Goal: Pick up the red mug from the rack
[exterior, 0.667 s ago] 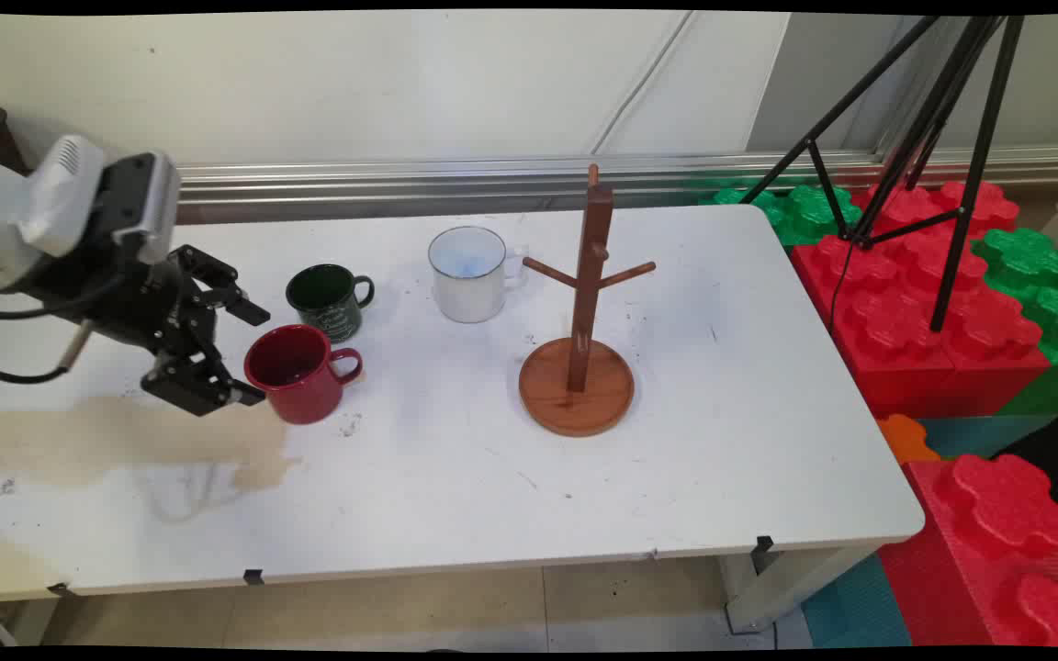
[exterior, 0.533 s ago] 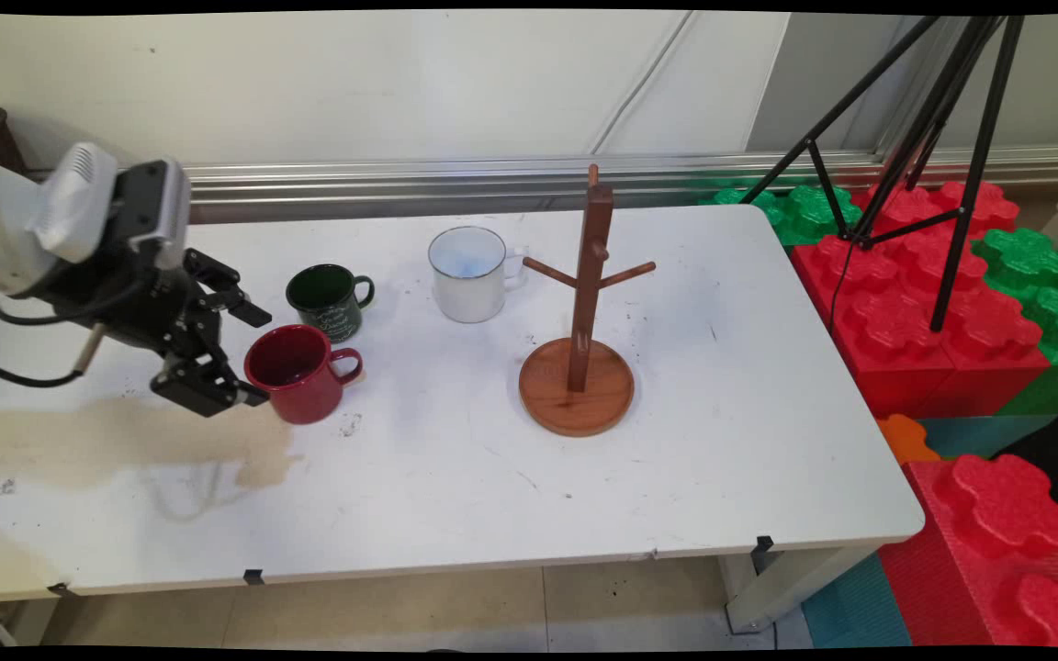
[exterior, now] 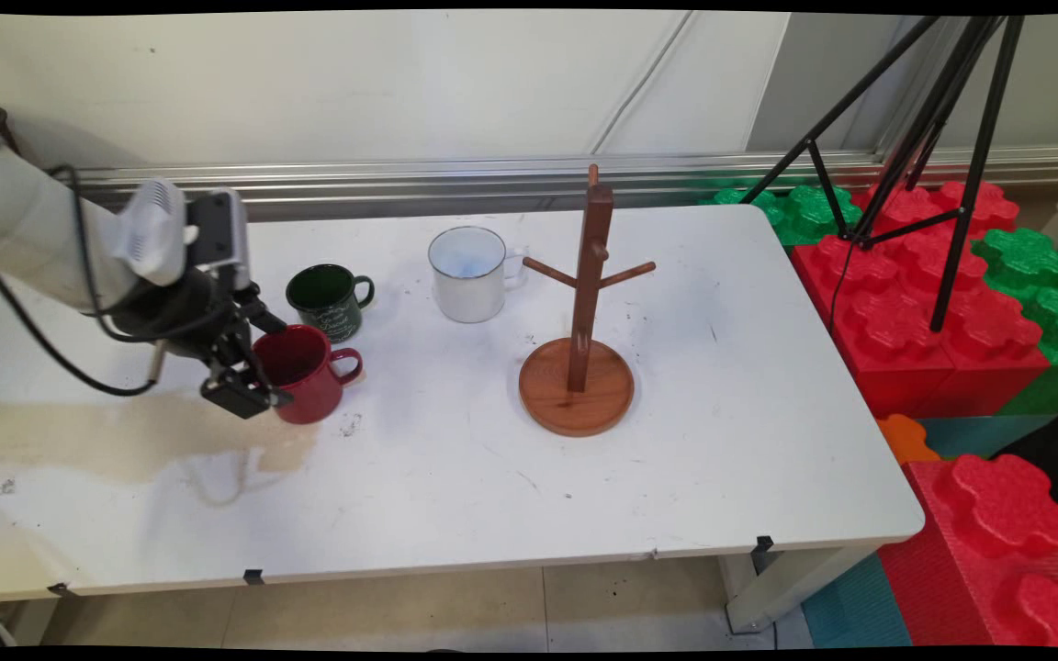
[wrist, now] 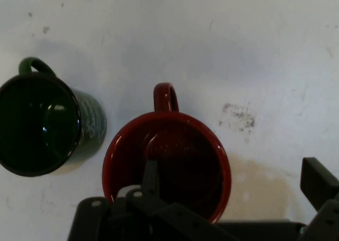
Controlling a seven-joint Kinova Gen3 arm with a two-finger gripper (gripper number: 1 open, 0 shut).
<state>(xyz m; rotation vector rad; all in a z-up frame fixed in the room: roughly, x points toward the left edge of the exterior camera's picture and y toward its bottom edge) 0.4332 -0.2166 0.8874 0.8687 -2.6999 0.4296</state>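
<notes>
We are positioning the black two-finger gripper (exterior: 258, 363) at the red mug (exterior: 304, 372), which is standing upright on the white table (exterior: 455, 487) toward its left side, handle pointing to the right in the main view. The jaws are spread apart, not clamped: in the hand view one finger (wrist: 150, 175) is hovering above the mug's mouth while the other finger (wrist: 318, 183) is sitting outside the wall, so the rim on the near side in the main view lies between them. We judge that this straddle is being used because a thin enamel-style wall offers a firm pinch point, and because it leaves the handle free. No squeeze on the wall is visible, so we are treating the mug as not grasped. The dark green mug (exterior: 328, 300) is standing just behind the red one, close but apart, handle to the right. The white mug (exterior: 469, 273) is standing farther right, near the wooden mug tree (exterior: 584, 312), whose pegs are all bare. A tan stain (exterior: 125, 436) is spreading across the table beneath the arm.
</notes>
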